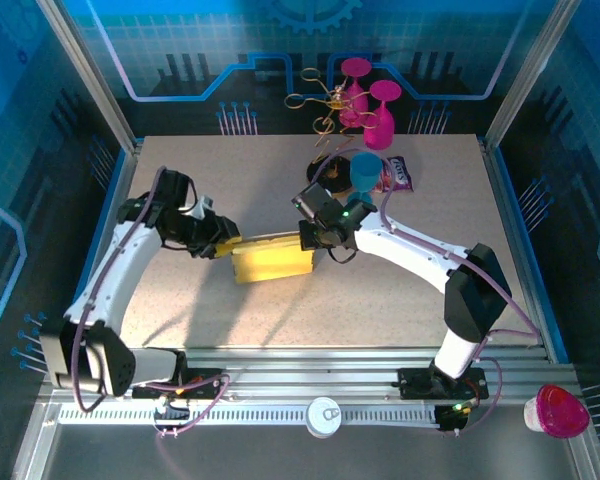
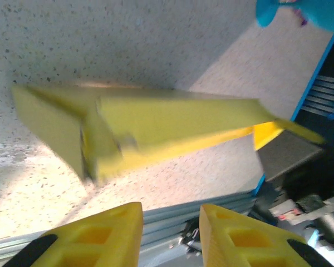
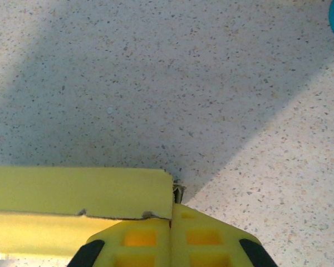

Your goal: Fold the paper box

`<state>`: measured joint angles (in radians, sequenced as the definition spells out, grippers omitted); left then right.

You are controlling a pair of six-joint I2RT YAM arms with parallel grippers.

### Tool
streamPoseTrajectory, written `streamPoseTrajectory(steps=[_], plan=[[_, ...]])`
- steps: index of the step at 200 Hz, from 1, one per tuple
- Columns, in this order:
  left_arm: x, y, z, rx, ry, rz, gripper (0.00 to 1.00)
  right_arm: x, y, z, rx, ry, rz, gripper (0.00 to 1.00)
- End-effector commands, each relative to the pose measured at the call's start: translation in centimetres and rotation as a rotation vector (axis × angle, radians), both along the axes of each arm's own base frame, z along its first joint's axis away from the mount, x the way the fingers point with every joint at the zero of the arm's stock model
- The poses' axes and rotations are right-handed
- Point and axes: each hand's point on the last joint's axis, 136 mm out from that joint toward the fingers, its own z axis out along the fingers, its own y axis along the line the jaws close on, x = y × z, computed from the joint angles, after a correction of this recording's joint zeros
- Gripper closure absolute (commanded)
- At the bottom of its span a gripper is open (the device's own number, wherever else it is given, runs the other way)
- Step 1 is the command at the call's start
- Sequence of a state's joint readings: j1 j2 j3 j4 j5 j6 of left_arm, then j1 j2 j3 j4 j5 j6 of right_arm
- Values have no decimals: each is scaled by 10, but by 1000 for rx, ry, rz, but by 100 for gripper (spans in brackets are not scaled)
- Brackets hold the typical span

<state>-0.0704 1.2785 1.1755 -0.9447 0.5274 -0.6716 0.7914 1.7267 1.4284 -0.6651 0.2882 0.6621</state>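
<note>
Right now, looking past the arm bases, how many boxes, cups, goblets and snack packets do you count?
Paper box: 1
Blue cup: 1
Pink goblets: 2
Purple packet: 1
Total: 5

So the paper box (image 1: 272,258) is a bright yellow cardboard mailer, only partly folded, with its sides raised. It sits roughly mid-table (image 1: 380,320), a bit left of center, with its long side running left to right and tilted slightly. Up close from the left wrist it's blurry, with an end flap not quite flush and a thin yellow tab poking out the far end. One edge looks a little ragged.
</note>
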Motion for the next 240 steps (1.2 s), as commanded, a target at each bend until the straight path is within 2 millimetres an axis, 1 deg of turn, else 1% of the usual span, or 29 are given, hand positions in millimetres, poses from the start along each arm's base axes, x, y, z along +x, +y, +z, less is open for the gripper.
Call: streamPoseTrajectory(steps=[1, 12, 25, 33, 42, 47, 65, 75, 82, 90, 104, 113, 135, 141, 158, 181, 192, 214, 229, 240], plan=[[-13, 13, 3, -49, 188, 320, 69, -23, -7, -22, -43, 100, 31, 100], [-16, 16, 0, -82, 234, 427, 69, -23, -7, -22, -41, 101, 30, 100], [-15, 17, -6, -158, 279, 551, 67, -23, -6, -22, -40, 100, 31, 100], [-10, 16, -8, -215, 272, 603, 66, -23, -6, -22, -39, 100, 29, 100], [-9, 18, -15, -254, 290, 665, 65, -22, -6, -21, -36, 97, 30, 100], [-7, 19, -18, -276, 301, 693, 61, -23, -5, -20, -35, 96, 31, 100], [-4, 20, -30, -323, 348, 759, 58, -23, -5, -19, -36, 93, 32, 100], [-2, 22, -34, -329, 370, 782, 53, -23, -5, -19, -37, 93, 32, 100], [-2, 25, -35, -328, 384, 802, 47, -23, -5, -19, -38, 92, 33, 100], [-2, 28, -37, -329, 397, 827, 45, -24, -5, -19, -40, 91, 32, 100], [2, 34, -34, -346, 394, 878, 38, -25, -5, -19, -42, 92, 33, 100], [4, 37, -33, -360, 402, 906, 30, -26, -6, -19, -43, 91, 33, 100], [9, 40, -35, -409, 452, 951, 28, -27, -5, -20, -46, 92, 37, 100], [10, 38, -37, -420, 481, 961, 26, -27, -5, -20, -46, 92, 37, 100], [14, 33, -45, -452, 549, 963, 26, -28, -4, -20, -46, 91, 40, 100], [20, 26, -49, -490, 633, 960, 25, -29, -4, -20, -48, 93, 39, 100], [26, 25, -49, -504, 638, 952, 24, -29, -5, -20, -48, 91, 39, 100], [32, 23, -57, -504, 658, 937, 23, -29, -5, -21, -49, 93, 37, 100], [34, 19, -64, -506, 686, 906, 24, -29, -6, -20, -49, 91, 37, 100], [35, 16, -68, -510, 701, 888, 25, -29, -6, -20, -49, 90, 37, 100]])
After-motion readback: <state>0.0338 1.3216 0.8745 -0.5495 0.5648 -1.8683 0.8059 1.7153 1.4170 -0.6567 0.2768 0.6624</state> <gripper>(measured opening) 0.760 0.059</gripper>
